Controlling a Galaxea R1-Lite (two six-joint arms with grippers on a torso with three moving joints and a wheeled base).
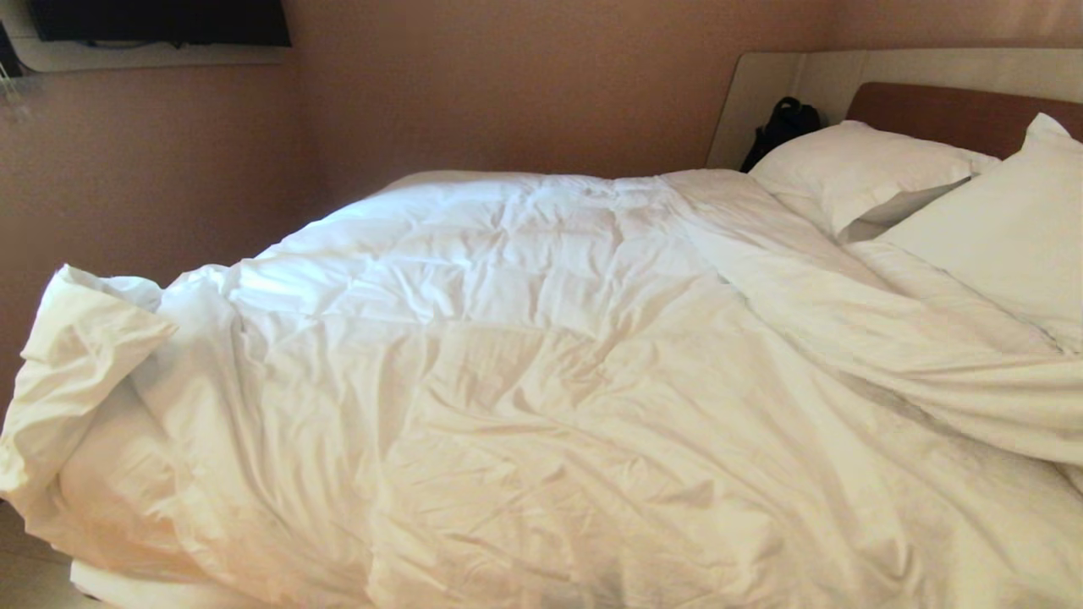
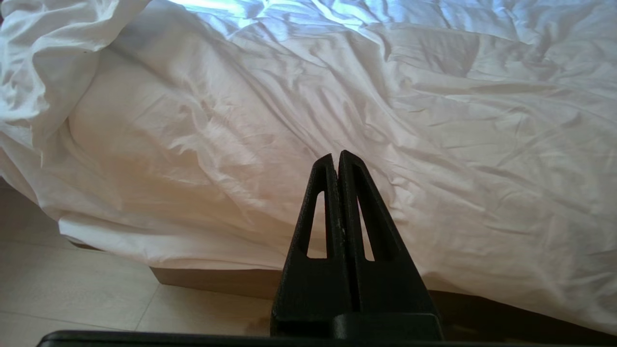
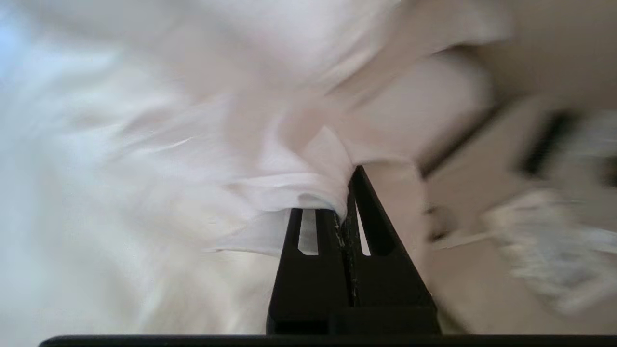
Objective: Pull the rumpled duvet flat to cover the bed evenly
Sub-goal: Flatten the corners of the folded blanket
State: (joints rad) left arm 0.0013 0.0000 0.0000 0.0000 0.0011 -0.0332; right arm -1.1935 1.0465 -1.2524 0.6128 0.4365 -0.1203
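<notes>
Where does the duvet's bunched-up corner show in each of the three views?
Head view: the duvet's bunched corner stands up at the far left.
Left wrist view: same corner at upper left, apart from the shut left gripper.
Right wrist view: cannot tell; right gripper pinches a duvet fold.
Shared landmark: the duvet itself.

Wrinkled matt cotton duvet [image 1: 525,355]; matt black plastic right gripper [image 3: 348,193].

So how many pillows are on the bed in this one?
2, both by the headboard: one pillow nearer the wall corner, the other pillow at the head view's right edge, partly cut off. More may lie beyond it.
</notes>
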